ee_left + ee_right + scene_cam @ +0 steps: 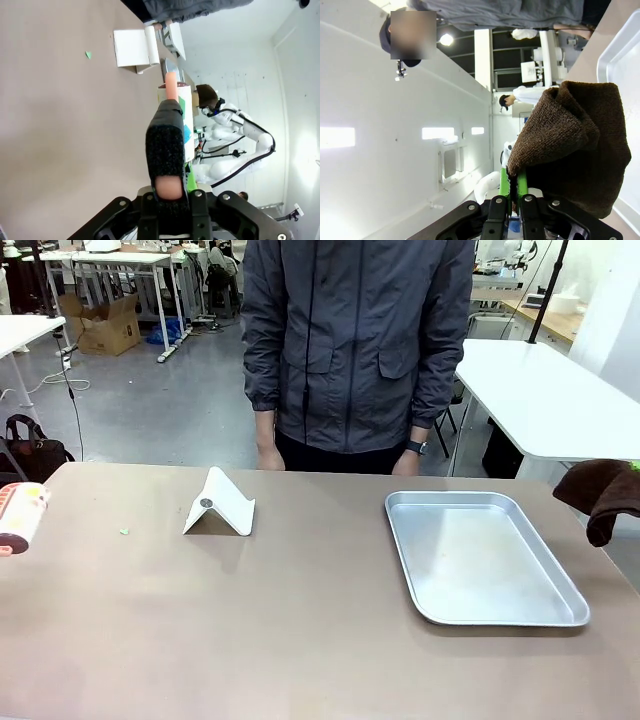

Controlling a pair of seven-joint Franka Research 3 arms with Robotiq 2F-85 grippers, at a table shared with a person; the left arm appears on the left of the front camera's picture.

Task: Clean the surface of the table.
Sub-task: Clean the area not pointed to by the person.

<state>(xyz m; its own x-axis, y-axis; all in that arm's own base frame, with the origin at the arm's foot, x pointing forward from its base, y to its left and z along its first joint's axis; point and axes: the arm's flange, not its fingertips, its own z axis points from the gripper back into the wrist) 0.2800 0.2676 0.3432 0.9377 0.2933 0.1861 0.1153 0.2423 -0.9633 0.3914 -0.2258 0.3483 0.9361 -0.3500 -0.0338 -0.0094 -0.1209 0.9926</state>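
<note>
Front view: your tray lies flat on the right half of the table, its long side running away from you. Nothing is in it; the floor is bare metal. The table, tan-brown and matte, spans the whole lower frame. Left of centre on it stands a white folded stand, tent-shaped and well apart from the tray. A tiny green speck lies on the table left of the stand, too small for you to tell what it is.

A person in a grey jacket stands at the far edge, both hands down at the table's rim.

Cut off: at the left edge a white lint roller with pink and orange print pokes into frame and seems clear of the tabletop. At the right edge a brown cloth hangs near the tray's far right corner, apart from it.

Left wrist view: your left gripper is clamped on the lint roller, which has a white body, green and blue label patches and a peach tip. One black finger covers much of it, so you cannot read the label.

Right wrist view: your right gripper pinches the cloth. The green pads stand nearly together, and the cloth bunches over the fingertips and hides them.
</note>
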